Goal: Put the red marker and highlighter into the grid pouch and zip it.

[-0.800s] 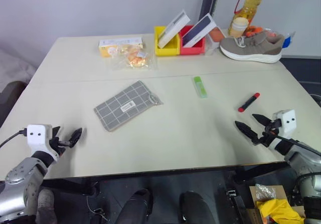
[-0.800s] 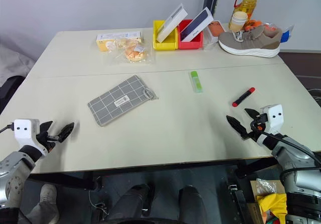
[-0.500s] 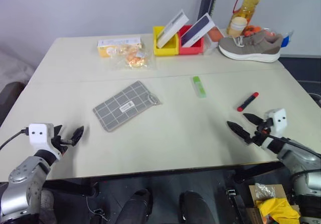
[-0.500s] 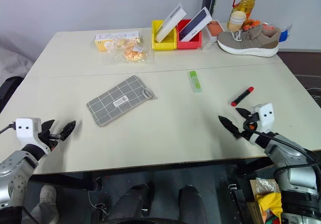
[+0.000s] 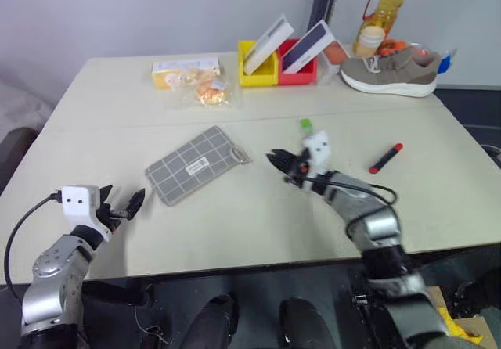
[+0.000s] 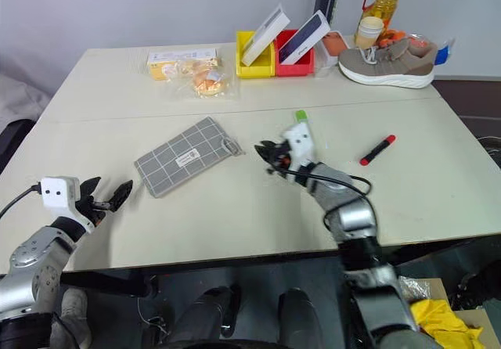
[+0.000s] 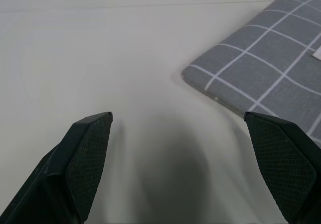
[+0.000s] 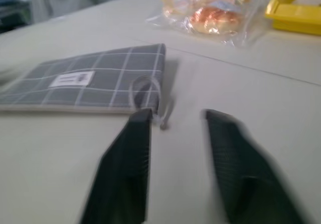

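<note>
The grid pouch (image 5: 196, 163) lies flat left of the table's middle, its zipper pull loop (image 8: 145, 91) at the right end. My right gripper (image 5: 279, 163) hovers just right of that loop, pointing left. It is open with a narrow gap and nothing between its fingers. The highlighter (image 5: 307, 123) lies behind that wrist, so I see no more than its green tip. Off to the right, the red marker (image 5: 387, 159) rests on the table. Near the front left edge my left gripper (image 5: 125, 202) is wide open and empty, facing the pouch's near corner (image 7: 261, 78).
A clear snack bag (image 5: 202, 91) and a yellow box (image 5: 186, 67) sit at the back left. Yellow (image 5: 261, 69) and red (image 5: 301, 73) bins holding boxes stand at the back middle. A grey shoe (image 5: 391, 73) and an oil bottle (image 5: 385, 5) are at the back right.
My right arm has swung from the front right edge leftward to the pouch's zipper end, and its fingers have narrowed. The left gripper has edged slightly toward the pouch.
</note>
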Motion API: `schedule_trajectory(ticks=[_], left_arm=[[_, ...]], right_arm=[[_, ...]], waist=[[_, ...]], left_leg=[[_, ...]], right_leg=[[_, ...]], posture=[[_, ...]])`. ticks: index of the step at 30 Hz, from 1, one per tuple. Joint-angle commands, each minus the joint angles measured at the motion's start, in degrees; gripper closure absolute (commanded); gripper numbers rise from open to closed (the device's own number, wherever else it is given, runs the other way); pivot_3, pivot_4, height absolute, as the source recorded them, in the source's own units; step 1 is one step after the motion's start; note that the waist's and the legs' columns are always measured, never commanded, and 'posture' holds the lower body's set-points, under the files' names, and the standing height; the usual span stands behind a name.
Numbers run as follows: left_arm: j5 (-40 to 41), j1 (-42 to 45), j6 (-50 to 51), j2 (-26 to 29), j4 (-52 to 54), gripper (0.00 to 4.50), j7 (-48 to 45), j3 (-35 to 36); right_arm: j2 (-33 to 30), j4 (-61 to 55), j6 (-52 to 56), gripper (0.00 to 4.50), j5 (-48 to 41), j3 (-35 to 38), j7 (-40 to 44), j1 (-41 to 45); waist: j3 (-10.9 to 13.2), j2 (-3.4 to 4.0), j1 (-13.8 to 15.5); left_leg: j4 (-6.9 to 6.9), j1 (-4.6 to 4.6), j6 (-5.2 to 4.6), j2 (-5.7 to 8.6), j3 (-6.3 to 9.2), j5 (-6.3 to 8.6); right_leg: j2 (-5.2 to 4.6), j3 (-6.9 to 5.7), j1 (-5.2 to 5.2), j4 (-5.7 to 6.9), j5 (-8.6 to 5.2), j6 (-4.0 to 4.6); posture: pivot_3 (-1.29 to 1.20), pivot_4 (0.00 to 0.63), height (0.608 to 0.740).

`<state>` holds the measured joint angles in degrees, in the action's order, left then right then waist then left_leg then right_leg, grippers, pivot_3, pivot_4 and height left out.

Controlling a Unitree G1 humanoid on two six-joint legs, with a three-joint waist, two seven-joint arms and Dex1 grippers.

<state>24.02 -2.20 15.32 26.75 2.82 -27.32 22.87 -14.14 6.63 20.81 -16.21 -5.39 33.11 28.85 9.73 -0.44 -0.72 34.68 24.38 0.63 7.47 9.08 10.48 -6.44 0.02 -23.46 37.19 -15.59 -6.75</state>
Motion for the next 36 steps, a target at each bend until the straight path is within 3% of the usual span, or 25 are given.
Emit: schedule_trajectory(ticks=[1,8,16,22,26,36], left_arm=[[-1.3,-0.16,-1.9,1.41,0.53,0.0,-0.49,0.52],[-4.42,-2.0,-5.27,4.12,-0.83,0.0,-3.35,-0.11],[-7.11,-4.15,-8.85,6.32,-0.8,0.0,-6.05,-0.93],[-12.26,-4.17,-18.03,8.95,-2.95,0.0,-10.14,-4.8],[-20.05,0.13,-30.34,11.25,-8.68,0.0,-11.52,-10.76],[-39.39,19.01,-63.34,15.34,-37.8,0.0,-3.77,-23.58]], right_arm=[[3.5,5.39,-1.32,4.47,3.75,-2.52,-2.72,5.5],[13.16,24.15,-5.18,4.47,11.32,-6.91,-8.15,17.52],[18.84,43.85,-2.41,4.47,10.37,-0.75,-14.72,26.84],[19.01,42.8,-2.19,4.47,9.98,0.37,-12.67,26.19],[19.02,41.38,-1.51,4.47,10.22,0.47,-12.22,25.06],[19.29,38.19,-0.18,4.47,11.11,-0.15,-12.2,23.21]], waist=[[0.0,0.01,-0.05],[0.0,0.01,-0.41],[0.01,0.03,-0.4],[0.03,0.09,-0.34],[0.04,0.09,-0.3],[-0.03,0.12,-0.3]], left_leg=[[-0.01,0.0,0.0,0.0,-0.01,0.0],[-0.32,-0.07,0.16,0.01,0.0,-0.12],[-0.63,-0.19,0.36,-0.1,0.09,-0.24],[-0.66,-0.29,0.37,-0.17,0.09,-0.24],[-0.68,-0.33,0.38,-0.23,0.1,-0.24],[-0.78,-0.44,0.46,-0.27,0.06,-0.3]], right_leg=[[0.0,0.0,0.0,0.0,0.01,-0.01],[0.05,0.0,-0.13,0.02,0.07,0.03],[0.33,0.04,-0.3,0.02,0.13,0.16],[0.43,0.08,-0.28,0.04,0.17,0.25],[0.51,0.08,-0.28,0.04,0.2,0.29],[0.55,0.14,-0.26,0.08,0.25,0.31]], posture=[[0.0,0.15,0.74],[0.0,0.15,0.74],[0.0,0.15,0.74],[0.0,0.15,0.74],[0.0,0.15,0.74],[0.0,0.15,0.74]])
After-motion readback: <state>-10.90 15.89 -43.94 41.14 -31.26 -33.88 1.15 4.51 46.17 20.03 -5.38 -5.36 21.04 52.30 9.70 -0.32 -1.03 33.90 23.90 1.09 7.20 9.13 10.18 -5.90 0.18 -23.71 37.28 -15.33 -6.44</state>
